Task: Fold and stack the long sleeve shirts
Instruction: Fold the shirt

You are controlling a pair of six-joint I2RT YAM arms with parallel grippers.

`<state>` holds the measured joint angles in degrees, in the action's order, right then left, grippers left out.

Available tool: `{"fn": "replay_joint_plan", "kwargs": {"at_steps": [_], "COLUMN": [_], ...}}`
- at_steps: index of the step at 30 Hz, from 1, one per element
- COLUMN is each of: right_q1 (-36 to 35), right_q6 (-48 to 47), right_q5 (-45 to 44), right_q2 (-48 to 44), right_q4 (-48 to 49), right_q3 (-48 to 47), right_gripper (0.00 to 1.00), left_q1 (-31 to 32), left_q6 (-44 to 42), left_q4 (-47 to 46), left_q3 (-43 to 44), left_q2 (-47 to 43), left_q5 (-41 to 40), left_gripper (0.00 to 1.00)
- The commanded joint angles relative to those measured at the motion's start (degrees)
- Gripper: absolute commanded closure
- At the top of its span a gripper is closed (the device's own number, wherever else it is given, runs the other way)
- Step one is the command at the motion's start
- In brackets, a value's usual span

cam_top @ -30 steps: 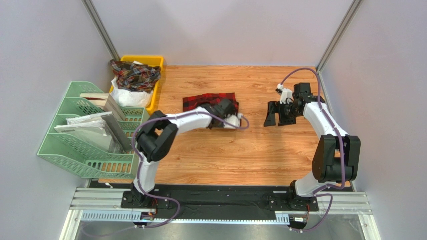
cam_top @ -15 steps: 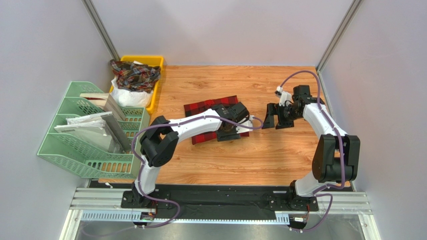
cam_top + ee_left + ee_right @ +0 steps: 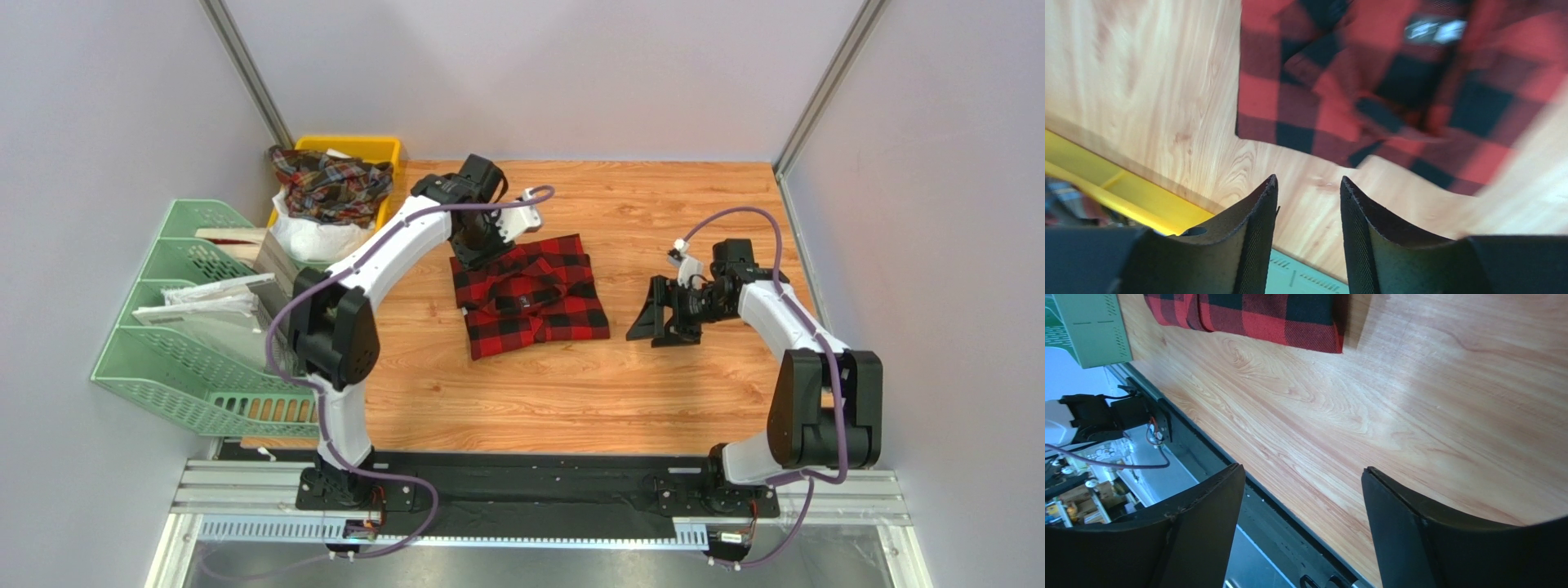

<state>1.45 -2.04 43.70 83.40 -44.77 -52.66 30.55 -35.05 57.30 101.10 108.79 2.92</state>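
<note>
Step in hand, as I judge it: the fold of the red-and-black buffalo-check shirt [image 3: 530, 298] is about done.
- It lies on the wooden table [image 3: 687, 221], right of the yellow bin [image 3: 368, 145] and a little nearer the arm bases.
- It is a rough rectangle with lumpy folds on top, and its white neck label [image 3: 1435, 29] faces up.

Left gripper [image 3: 1308, 187]:
- It hovers between the bin and the shirt's bin-side corner.
- The fingers [image 3: 1266, 202] are moderately apart, with bare wood between them and nothing held.

Right gripper [image 3: 1303, 471]:
- It sits beyond the shirt, on the side away from the bin.
- The jaws are spread wide and empty, low over the table.

Next move, probably: either square up the uneven edges or reach into the bin for another shirt.

Around:
- A crumpled pile of dark plaid shirts [image 3: 329, 181] fills the bin, tangled, so pulling out one garment calls for a pinch on a single layer.
- A white bundle [image 3: 307, 239] lies against the bin's near end.
- A green file rack [image 3: 184, 355] stands just nearer than the bin.
- The bin wall, the bundle and the rack crowd any approach from that side.
</note>
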Motion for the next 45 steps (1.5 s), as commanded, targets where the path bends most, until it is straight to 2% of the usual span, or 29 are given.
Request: {"fn": "replay_joint_plan", "kwargs": {"at_steps": [1, 4, 8, 10, 11, 12, 14, 16, 17, 19, 23, 26, 28, 29, 30, 32, 35, 37, 38, 39, 40, 45], "right_q1": [-0.22, -0.14, 0.13, 0.74, 0.92, 1.27, 1.27, 1.27, 0.92, 0.31, -3.02, -6.62, -8.47, -9.44, -11.54, -15.05, -20.85, -24.02, -27.78, -29.21, -30.53, -34.23], "right_q6": [2.65, 3.27, 3.45, 2.84, 2.31, 2.31, 0.38, 0.63, 0.81, 0.47, -0.94, -1.65, -1.82, -2.08, -3.13, -5.59, -14.36, -24.99, -30.86, -34.66, -42.44, -63.31], "right_q5": [4.46, 3.67, 2.27, 0.43, -1.67, -3.08, -6.94, -8.72, -9.42, -11.08, -16.44, -20.66, -21.81, -22.95, -24.00, -26.55, -27.27, -25.78, -27.34, -27.96, -28.75, -21.65], "right_q2": [-0.60, -1.13, -2.18, -1.83, -1.22, 0.00, 1.94, 5.28, 6.16, 8.53, 11.96, 16.51, 19.95, 23.44, 25.05, 29.69, 33.49, 36.74, 37.97, 38.16, 37.72, 33.15], "right_q4": [2.42, 2.06, 0.83, -0.31, -0.57, -0.75, -1.02, -1.54, -1.89, -2.77, -2.87, -0.15, 0.83, 1.18, 1.88, 2.76, 5.13, 5.84, 2.88, 3.11, 3.81, 5.90], "right_q3": [0.46, 0.19, -0.68, -2.34, -3.14, -3.93, -6.99, -9.02, -10.69, -12.02, -13.43, -14.13, -17.02, -18.16, -19.48, -23.26, -28.36, -31.17, -35.19, -35.40, -34.97, -30.67], "right_gripper": [0.28, 0.32, 0.33, 0.34, 0.35, 0.36, 0.40, 0.43, 0.43, 0.43, 0.43, 0.44, 0.50, 0.53, 0.59, 0.63, 0.68, 0.68, 0.68, 0.68, 0.68, 0.64], "left_q1": [-0.66, -0.93, 1.44, 6.79, 9.16, 14.75, 21.97, 23.94, 23.51, 21.59, 11.68, 4.65, 0.59, -3.61, -5.48, -9.34, -11.38, -12.17, -13.22, -14.01, -16.20, -21.14], "left_q6": [-7.05, -6.44, 0.39, 4.44, 7.68, 13.89, 20.17, 27.20, 28.70, 28.64, 26.09, 23.36, 24.67, 26.24, 26.61, 26.18, 23.98, 23.71, 24.32, 27.46, 29.75, 41.71], "left_q4": [-2.88, -3.60, -2.28, -1.14, -1.31, -1.40, -1.05, -2.18, -2.80, -2.98, -4.47, -5.09, -7.46, -7.99, -8.69, -8.78, -8.78, -9.66, -10.27, -12.54, -14.13, -22.82], "left_q3": [0.32, 1.03, -2.30, -6.43, -7.66, -8.98, -8.12, -6.18, -5.66, -4.51, -8.19, -11.88, -15.31, -16.28, -18.02, -19.53, -22.34, -24.80, -26.99, -28.40, -29.98, -39.56], "left_q2": [8.26, 12.93, 12.50, 10.48, 9.69, 8.99, 8.98, 7.58, 5.23, 1.97, -9.62, -14.73, -16.94, -18.51, -19.23, -20.80, -22.74, -23.89, -25.02, -25.64, -26.26, -29.34], "left_q5": [0.26, -0.72, 5.33, 8.14, 12.51, 14.64, 22.19, 30.34, 31.44, 32.24, 33.03, 34.87, 38.45, 40.13, 41.28, 41.91, 40.77, 40.59, 40.85, 41.29, 42.68, 42.53], "left_gripper": [0.57, 0.64, 0.72, 0.71, 0.71, 0.71, 0.70, 0.69, 0.67, 0.65, 0.59, 0.59, 0.58, 0.57, 0.56, 0.56, 0.56, 0.57, 0.57, 0.58, 0.58, 0.59]}}
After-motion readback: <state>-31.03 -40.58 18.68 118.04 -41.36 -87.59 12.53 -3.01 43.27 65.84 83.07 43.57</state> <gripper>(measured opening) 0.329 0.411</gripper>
